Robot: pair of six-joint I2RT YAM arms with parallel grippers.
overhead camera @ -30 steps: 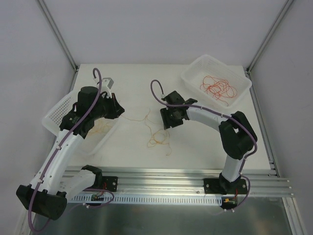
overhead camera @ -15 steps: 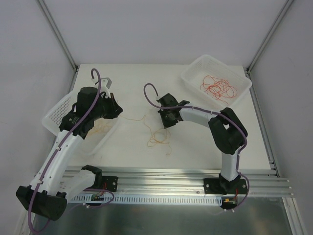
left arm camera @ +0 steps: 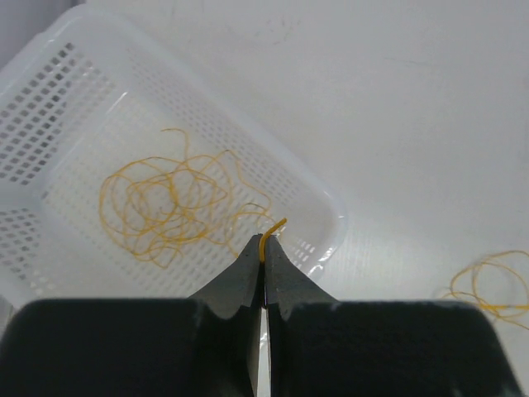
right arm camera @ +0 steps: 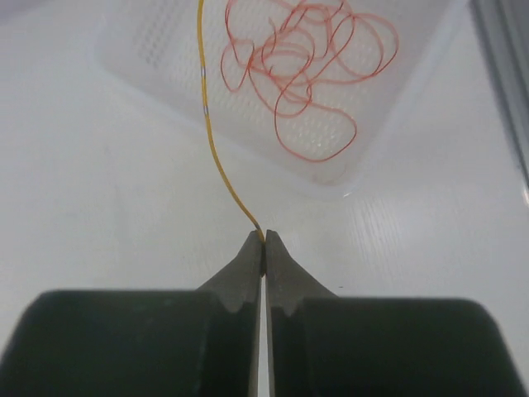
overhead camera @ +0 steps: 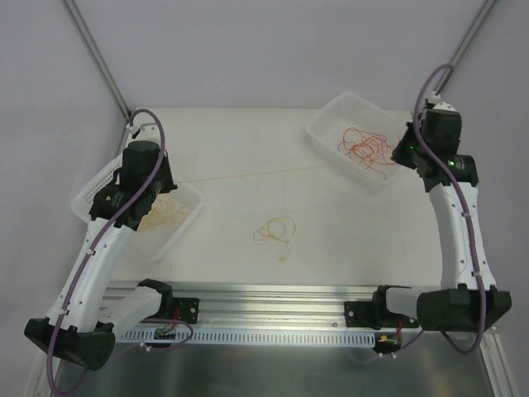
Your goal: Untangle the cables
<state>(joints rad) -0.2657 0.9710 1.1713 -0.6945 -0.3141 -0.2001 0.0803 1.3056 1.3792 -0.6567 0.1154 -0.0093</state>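
1. Bright, even, diffuse light; the white surface (overhead camera: pixel 331 240) carries only faint, soft shadows beneath the arms.
2. In the wrist views the yellow cable (right arm camera: pixel 216 157) is sharp, while the dark bodies of the left gripper (left arm camera: pixel 263 248) and right gripper (right arm camera: pixel 263 241) blur along the bottom edge.
3. Small glints dot the basket (right arm camera: pixel 339 174) rim.

Matt white and smooth across the counter (overhead camera: pixel 248 157), with faint marks. Translucent white plastic, perforated and slightly glossy, for the left basket (left arm camera: pixel 74 74) and the right basket (right arm camera: pixel 157 41). Thin, smooth, wiry coating on the yellow cable (right arm camera: pixel 216 161) and the red cables (right arm camera: pixel 306 66). Matt black hard plastic on both pairs of jaws. Brushed bare metal along the rail (overhead camera: pixel 281 296); glossy white shells on the left arm (overhead camera: pixel 95 256) and the right arm (overhead camera: pixel 459 227).
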